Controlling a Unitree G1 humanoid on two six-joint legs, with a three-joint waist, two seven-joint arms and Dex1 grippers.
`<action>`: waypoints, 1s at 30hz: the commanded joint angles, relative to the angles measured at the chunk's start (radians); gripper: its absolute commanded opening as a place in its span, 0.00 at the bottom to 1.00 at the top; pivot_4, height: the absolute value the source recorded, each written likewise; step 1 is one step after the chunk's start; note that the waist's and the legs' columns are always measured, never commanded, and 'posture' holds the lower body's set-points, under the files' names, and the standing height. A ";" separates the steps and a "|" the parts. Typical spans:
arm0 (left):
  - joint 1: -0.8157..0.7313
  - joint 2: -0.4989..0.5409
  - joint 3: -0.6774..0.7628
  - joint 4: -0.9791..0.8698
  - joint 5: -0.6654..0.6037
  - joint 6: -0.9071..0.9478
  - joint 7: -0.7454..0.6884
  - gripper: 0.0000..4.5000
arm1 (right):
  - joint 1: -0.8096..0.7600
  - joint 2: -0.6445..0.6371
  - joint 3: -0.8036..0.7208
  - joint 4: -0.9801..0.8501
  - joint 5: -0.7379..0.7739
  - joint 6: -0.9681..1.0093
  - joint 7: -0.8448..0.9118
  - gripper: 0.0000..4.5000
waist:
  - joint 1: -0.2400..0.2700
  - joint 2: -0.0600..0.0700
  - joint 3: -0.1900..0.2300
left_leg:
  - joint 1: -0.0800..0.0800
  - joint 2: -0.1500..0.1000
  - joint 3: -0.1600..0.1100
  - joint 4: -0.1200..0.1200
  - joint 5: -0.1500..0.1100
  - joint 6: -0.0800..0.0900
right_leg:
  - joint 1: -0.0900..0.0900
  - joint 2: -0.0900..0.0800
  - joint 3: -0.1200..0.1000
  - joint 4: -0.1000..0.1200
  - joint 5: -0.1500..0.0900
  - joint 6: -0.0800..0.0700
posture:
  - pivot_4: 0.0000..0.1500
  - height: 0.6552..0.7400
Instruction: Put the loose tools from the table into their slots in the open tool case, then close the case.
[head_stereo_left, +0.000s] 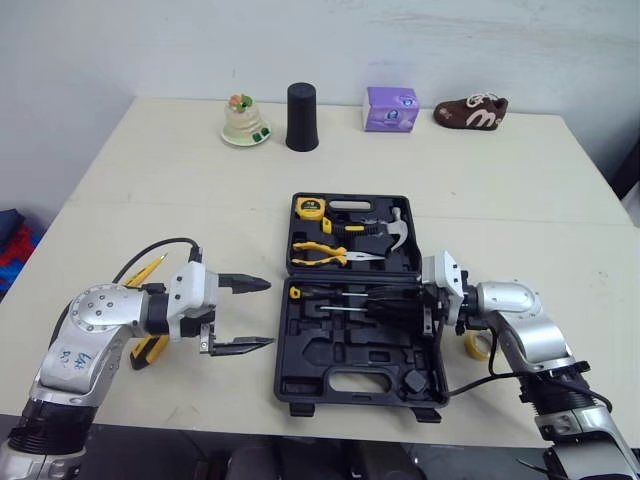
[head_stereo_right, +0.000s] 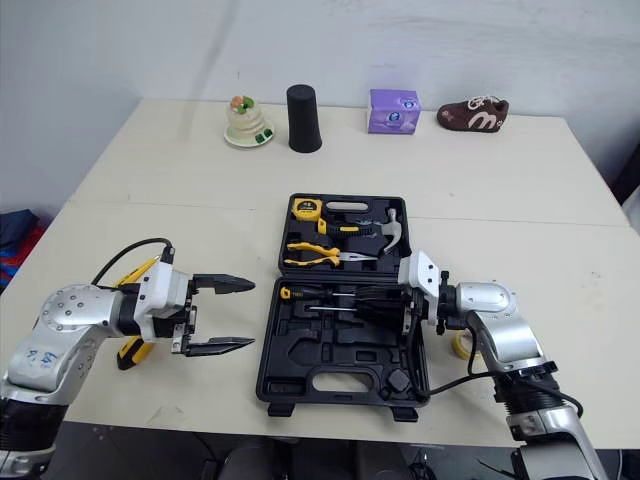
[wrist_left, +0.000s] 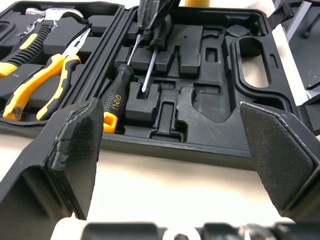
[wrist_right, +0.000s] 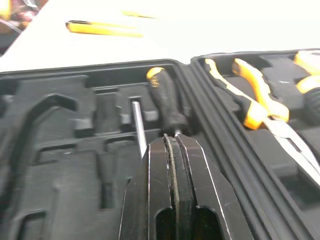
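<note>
Case (head_stereo_left: 300, 392) lies open just ahead of the spread left tool (head_stereo_left: 269, 313), hammer (head_stereo_left: 395, 228) and pliers (head_stereo_left: 325, 255) slotted; right tool (wrist_right: 174, 137), pressed together, sits over a screwdriver (head_stereo_left: 340, 293); a yellow handle (head_stereo_left: 148, 352) behind the left tool remains loose on the counter (head_stereo_left: 180, 180), closing not yet done

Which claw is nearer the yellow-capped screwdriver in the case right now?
Right. The right claw, shut, sits over the tool case at the yellow-capped screwdriver; the left claw, open, is outside the case's left edge.

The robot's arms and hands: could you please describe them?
The left arm and right arm have rounded silver-grey shells, white wrist blocks and looping black cables; the left bears blue handwritten marks. The left hand and right hand each have two black fingers; the left's pads are textured.
</note>
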 joint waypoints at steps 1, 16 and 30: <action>-0.009 -0.006 0.003 -0.006 -0.001 -0.013 -0.004 1.00 | 0.017 -0.017 0.012 -0.011 -0.023 -0.015 0.017 0.01 | 0.000 0.000 0.000 | 0.000 0.000 0.000 0.000 0.000 0.000 | 0.000 0.000 0.000 -0.001 0.000 0.000 | 1.00 1.00; 0.000 -0.005 0.000 -0.017 -0.001 -0.009 -0.005 1.00 | 0.039 -0.037 0.118 0.058 -0.165 0.072 -0.051 0.01 | -0.006 -0.003 -0.002 | 0.005 0.001 0.004 -0.001 0.001 0.002 | 0.003 0.000 0.004 -0.002 0.005 0.000 | 1.00 1.00; 0.043 0.021 0.103 0.023 -0.003 -0.035 0.023 1.00 | 0.116 -0.128 -0.155 -0.174 0.126 0.111 0.022 0.01 | 0.002 0.005 0.003 | -0.001 0.002 0.004 -0.005 0.002 0.004 | -0.001 -0.003 0.003 -0.007 0.007 -0.004 | 1.00 1.00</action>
